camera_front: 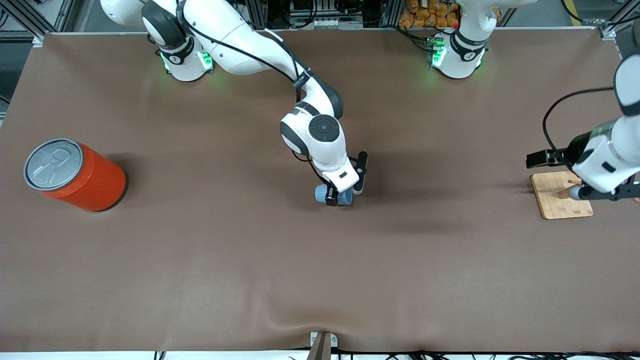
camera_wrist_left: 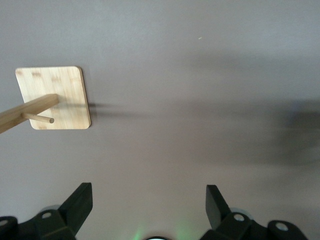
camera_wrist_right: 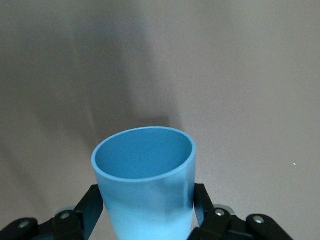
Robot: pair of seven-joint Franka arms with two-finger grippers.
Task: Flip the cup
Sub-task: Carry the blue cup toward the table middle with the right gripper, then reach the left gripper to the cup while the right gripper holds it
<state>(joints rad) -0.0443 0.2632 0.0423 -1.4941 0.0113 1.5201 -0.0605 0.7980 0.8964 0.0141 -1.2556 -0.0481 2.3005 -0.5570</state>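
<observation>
cup [camera_front: 334,195] half hidden, clamped in right end effector [camera_front: 339,197].

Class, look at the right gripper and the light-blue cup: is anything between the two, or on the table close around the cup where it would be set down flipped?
Nothing visible. The right gripper is shut on the cup, fingers against its sides. The brown table around it is bare; the orange can and wooden stand sit toward the table's ends. The left gripper moves open near the stand.

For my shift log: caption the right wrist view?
Right gripper shut on the blue cup, open mouth facing the camera, above the brown table.
</observation>
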